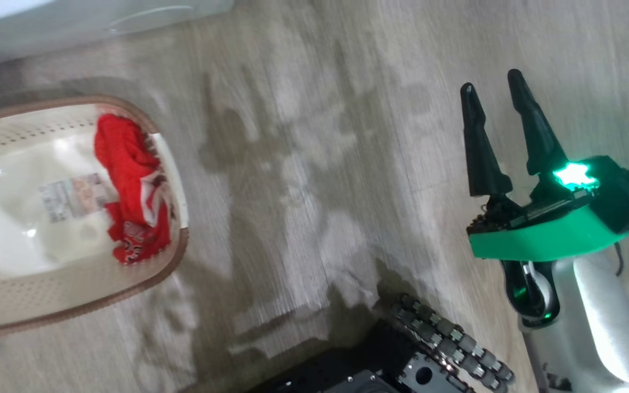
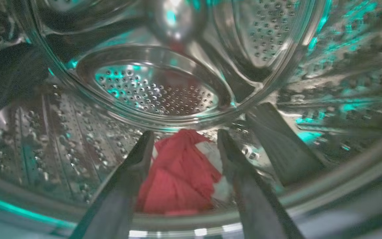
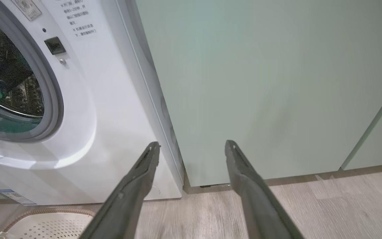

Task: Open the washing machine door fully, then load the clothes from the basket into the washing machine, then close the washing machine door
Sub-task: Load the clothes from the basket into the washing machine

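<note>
Logging the left gripper (image 2: 185,132) inside the washing machine (image 2: 154,89) drum: I see its fingers standing wide apart with nothing pinched. A red garment (image 2: 174,179) with a white patch lies loose on the drum floor, showing between the two fingers. On the other arm, the right gripper (image 1: 490,82) hangs above the wood floor (image 1: 320,136), jaws spread and empty, and a pale green cabinet (image 3: 260,83) stands ahead of it. Well off to its left, the basket (image 1: 181,240) holds more red clothes (image 1: 129,185), heaped against the wall nearest that gripper.
</note>
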